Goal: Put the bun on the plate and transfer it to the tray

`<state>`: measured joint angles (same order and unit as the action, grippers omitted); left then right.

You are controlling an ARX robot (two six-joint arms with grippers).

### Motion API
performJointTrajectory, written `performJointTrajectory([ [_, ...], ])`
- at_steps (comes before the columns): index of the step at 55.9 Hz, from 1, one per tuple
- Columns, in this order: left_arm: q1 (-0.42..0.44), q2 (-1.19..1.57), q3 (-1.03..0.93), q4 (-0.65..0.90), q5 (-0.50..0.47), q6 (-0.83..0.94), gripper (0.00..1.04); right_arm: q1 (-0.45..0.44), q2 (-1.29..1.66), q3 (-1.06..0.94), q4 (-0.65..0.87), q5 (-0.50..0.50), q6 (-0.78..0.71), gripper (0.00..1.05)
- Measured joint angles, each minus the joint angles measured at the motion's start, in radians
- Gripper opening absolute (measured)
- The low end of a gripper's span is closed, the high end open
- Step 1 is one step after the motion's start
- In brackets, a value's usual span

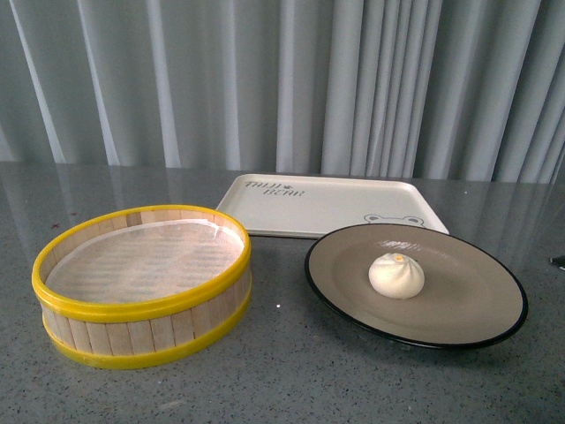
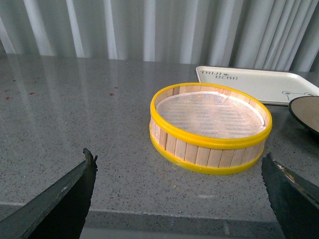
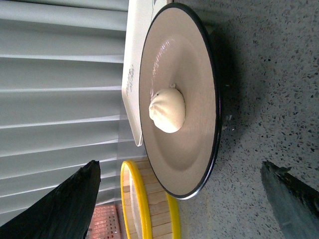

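Observation:
The white pleated bun [image 1: 396, 276] rests near the middle of the grey-beige plate [image 1: 459, 309], which stands on the table at the right. Behind the plate lies the cream tray [image 1: 291, 208], its near right corner just behind the plate's far rim. The right wrist view shows the bun [image 3: 168, 110] on the plate [image 3: 197, 149] a short way ahead of my open right gripper [image 3: 182, 199]. My left gripper [image 2: 178, 191] is open too, near the table's front edge, with nothing between its fingers. The plate's rim [image 2: 305, 112] and the tray [image 2: 259, 82] show in that view. Only the tip of my right gripper appears in the front view, at its right edge.
A yellow-rimmed wooden steamer basket [image 1: 141, 283] lined with white paper stands at the left, close to the plate; it holds nothing that I can see. It shows in the left wrist view [image 2: 211, 127] and in the right wrist view [image 3: 149, 209]. Grey curtains hang behind the table.

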<state>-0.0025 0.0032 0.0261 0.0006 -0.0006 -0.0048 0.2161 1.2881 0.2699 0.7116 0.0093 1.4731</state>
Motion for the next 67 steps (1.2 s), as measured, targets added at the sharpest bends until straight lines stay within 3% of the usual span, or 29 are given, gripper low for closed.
performJointTrajectory([
  [24, 0.0, 0.0, 0.0, 0.0, 0.0, 0.0, 0.98, 0.025, 0.135, 0.147, -0.084, -0.042, 0.107, 0.96],
  [67, 0.0, 0.0, 0.0, 0.0, 0.0, 0.0, 0.98, 0.043, 0.325, 0.291, -0.108, -0.079, 0.129, 0.96],
])
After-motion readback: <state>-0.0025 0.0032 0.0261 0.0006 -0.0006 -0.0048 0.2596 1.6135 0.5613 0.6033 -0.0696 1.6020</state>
